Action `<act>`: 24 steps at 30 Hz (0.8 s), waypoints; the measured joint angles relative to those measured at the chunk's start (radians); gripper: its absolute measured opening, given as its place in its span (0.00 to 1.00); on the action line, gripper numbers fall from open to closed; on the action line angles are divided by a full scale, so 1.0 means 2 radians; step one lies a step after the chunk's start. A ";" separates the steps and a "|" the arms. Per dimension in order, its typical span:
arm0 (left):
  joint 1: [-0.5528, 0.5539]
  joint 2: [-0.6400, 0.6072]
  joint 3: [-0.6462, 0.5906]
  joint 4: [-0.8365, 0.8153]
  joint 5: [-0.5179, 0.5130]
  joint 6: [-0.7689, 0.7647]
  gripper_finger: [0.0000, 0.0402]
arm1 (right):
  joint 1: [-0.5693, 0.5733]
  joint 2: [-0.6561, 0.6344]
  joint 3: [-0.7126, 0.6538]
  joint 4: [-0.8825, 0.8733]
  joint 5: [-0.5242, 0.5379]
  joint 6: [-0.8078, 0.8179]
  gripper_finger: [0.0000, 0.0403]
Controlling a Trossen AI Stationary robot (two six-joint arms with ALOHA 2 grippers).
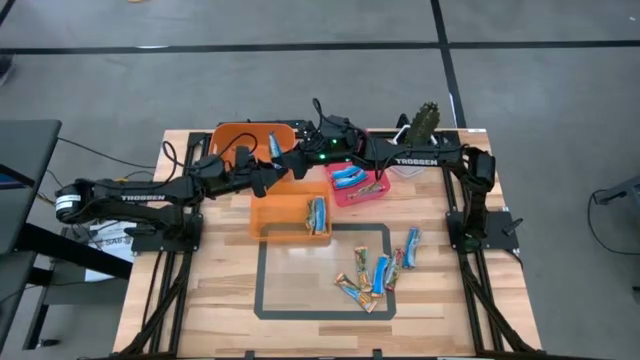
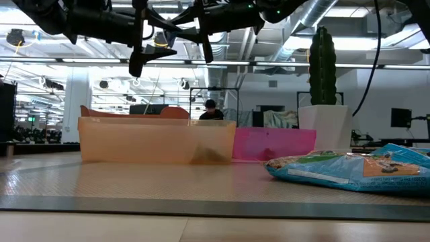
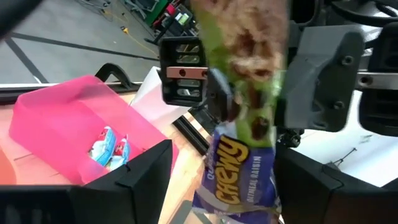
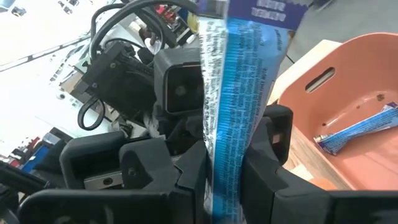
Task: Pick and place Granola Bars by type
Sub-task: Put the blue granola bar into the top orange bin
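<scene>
In the left wrist view a green and purple granola bar [image 3: 242, 124] hangs in the air, with my right gripper [image 4: 227, 186] shut on it. My left gripper [image 3: 239, 202] faces it, open. Its fingers stand on either side of the bar's purple end without touching it. In the high view both grippers meet over the far middle of the table, my left gripper [image 1: 288, 162] and my right gripper [image 1: 312, 155]. Several loose bars [image 1: 375, 275] lie flat on the table at the near right. My right gripper pinches the bar's side edges [image 4: 225, 168] between its two fingers. The fingers come level from the table's right side. The bar is lifted clear of the table and bins. Its purple end [image 3: 236, 180] sticks out between my left gripper's open fingers.
A far orange bin [image 1: 240, 135] holds a blue bar [image 1: 272, 147]. A nearer orange bin [image 1: 270, 215] holds bars, and a pink bin [image 1: 375, 192] holds blue bars. A cactus in a white pot [image 1: 422, 122] stands at the far right.
</scene>
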 joint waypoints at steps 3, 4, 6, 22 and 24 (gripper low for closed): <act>0.000 0.000 0.000 -0.001 -0.007 0.002 0.55 | 0.000 0.000 0.000 0.000 0.000 0.000 0.18; 0.000 0.000 0.000 -0.001 -0.009 0.005 0.52 | 0.000 0.000 0.000 0.000 0.000 0.000 0.18; 0.000 0.000 0.000 -0.001 -0.016 0.008 0.46 | 0.000 0.000 0.000 0.000 0.000 0.000 0.18; 0.037 -0.001 0.000 -0.006 -0.026 0.018 0.11 | -0.013 0.000 0.000 -0.003 0.010 -0.013 0.18; 0.048 -0.001 0.000 -0.012 -0.025 0.018 0.12 | -0.019 0.000 0.000 -0.014 0.016 -0.036 0.20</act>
